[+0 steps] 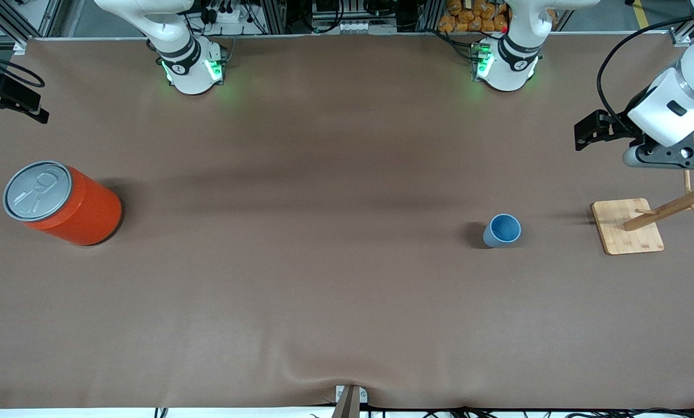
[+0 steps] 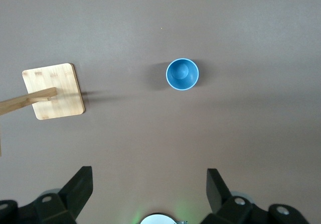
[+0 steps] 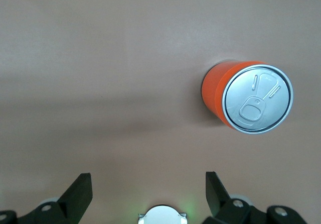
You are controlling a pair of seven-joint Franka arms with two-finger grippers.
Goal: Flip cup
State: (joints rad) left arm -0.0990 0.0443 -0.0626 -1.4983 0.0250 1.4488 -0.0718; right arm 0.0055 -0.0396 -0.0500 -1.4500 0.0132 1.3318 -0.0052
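The small light blue cup [image 1: 502, 230] stands upright on the brown table with its darker blue mouth up, toward the left arm's end. It also shows in the left wrist view [image 2: 182, 74]. My left gripper [image 2: 149, 186] is open and empty, high over the table. Its hand [image 1: 663, 148] hangs above the wooden stand, well apart from the cup. My right gripper [image 3: 148, 186] is open and empty, high over the table near the orange can. Only a black part of its hand [image 1: 10, 98] shows at the front view's edge.
A large orange-red can [image 1: 62, 203] with a grey pull-tab lid stands at the right arm's end, also in the right wrist view [image 3: 246, 98]. A wooden peg stand [image 1: 626, 226] on a square base stands beside the cup, also in the left wrist view [image 2: 52, 91].
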